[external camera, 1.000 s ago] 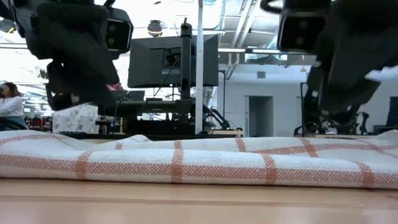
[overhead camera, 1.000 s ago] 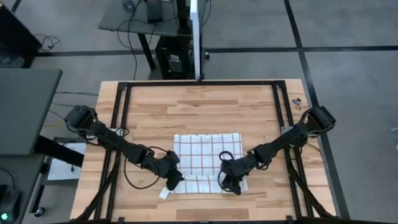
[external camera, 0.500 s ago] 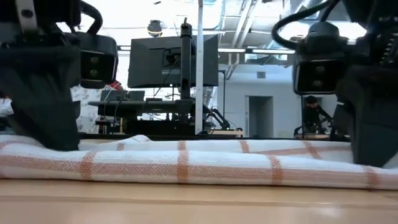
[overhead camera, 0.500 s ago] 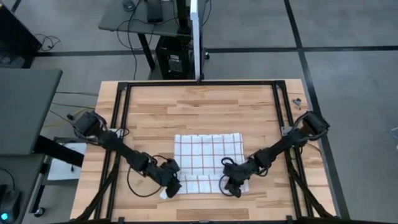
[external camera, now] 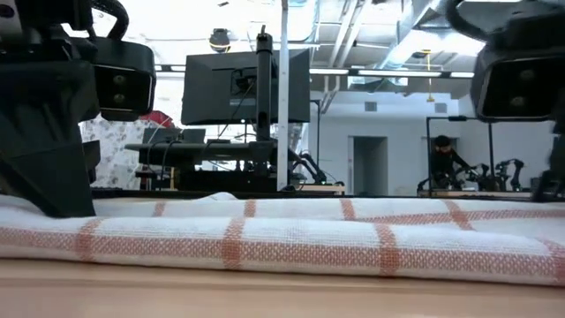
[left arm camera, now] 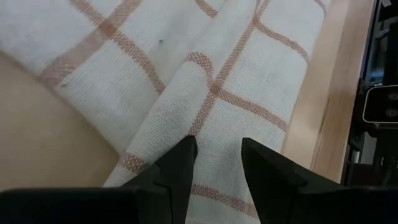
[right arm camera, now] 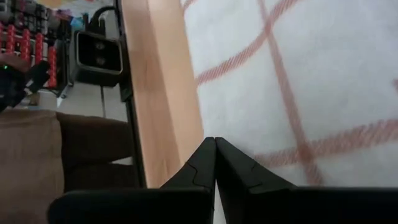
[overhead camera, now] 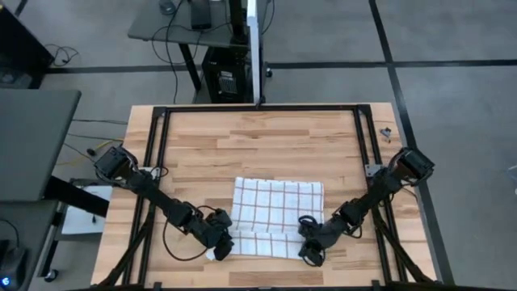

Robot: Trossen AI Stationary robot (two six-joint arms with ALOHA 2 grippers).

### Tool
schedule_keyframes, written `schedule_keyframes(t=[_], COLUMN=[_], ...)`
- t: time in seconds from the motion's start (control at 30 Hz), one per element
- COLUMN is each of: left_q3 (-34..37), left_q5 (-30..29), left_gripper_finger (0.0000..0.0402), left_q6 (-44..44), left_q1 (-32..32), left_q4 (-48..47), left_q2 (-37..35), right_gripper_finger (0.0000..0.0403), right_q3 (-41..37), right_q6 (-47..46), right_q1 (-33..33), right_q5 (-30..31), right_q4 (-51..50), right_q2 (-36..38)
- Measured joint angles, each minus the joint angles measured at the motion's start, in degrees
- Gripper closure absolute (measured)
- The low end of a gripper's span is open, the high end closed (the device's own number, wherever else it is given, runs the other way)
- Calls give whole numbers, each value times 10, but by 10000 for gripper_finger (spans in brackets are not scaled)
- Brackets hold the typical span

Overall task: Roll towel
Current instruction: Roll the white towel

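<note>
**Now both grippers sit at the towel's near fold**

Down at the left fingers [left arm camera: 180, 163], a narrow gap stands between the two dark tips, and checked cloth shows through that gap; the tips lie on a raised crease of the towel [left arm camera: 236, 93], with nothing visibly pinched. The right fingers [right arm camera: 202, 165] are pressed together tip to tip, with no cloth seen between them, resting at the towel's edge where white fabric meets bare wood.

From above, the left gripper [overhead camera: 220, 246] is at the near left corner of the towel [overhead camera: 279, 206], and the right gripper [overhead camera: 311, 252] is at the near right corner. The towel lies in the middle of the table [overhead camera: 266, 137], towards its near side. Its far part is spread flat, showing the grid of red-brown lines, and its near edge is turned over into a long narrow band running between the two grippers. A small white scrap [overhead camera: 212, 253] lies just beside the left gripper, at the towel's corner.

At table height, the folded band fills the width of the low view as a thick, layered edge [external camera: 291, 238], with the left gripper [external camera: 44, 150] planted on it at one end. Beyond the table a monitor [external camera: 245, 87] stands on a post, and a person [external camera: 444, 159] is visible far back in the room.
</note>
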State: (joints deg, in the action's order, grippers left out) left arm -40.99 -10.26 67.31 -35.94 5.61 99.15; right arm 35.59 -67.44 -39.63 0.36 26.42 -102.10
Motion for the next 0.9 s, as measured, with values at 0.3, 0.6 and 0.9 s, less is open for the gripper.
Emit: schedule_keyframes(t=[0.3,0.6,0.9], left_q3=[5,5,3], left_q5=[13,17,87], left_gripper_finger=[280,280,280], left_q6=[-23,-90,-192], left_q1=[19,59,163], left_q4=[27,37,20], left_q2=[-27,-101,-100], right_gripper_finger=[403,403,403], right_q3=[-2,19,24], right_q6=[-20,14,47], right_q1=[-24,-25,-8], right_q5=[11,21,122], right_q4=[33,37,-39], right_q2=[2,22,69])
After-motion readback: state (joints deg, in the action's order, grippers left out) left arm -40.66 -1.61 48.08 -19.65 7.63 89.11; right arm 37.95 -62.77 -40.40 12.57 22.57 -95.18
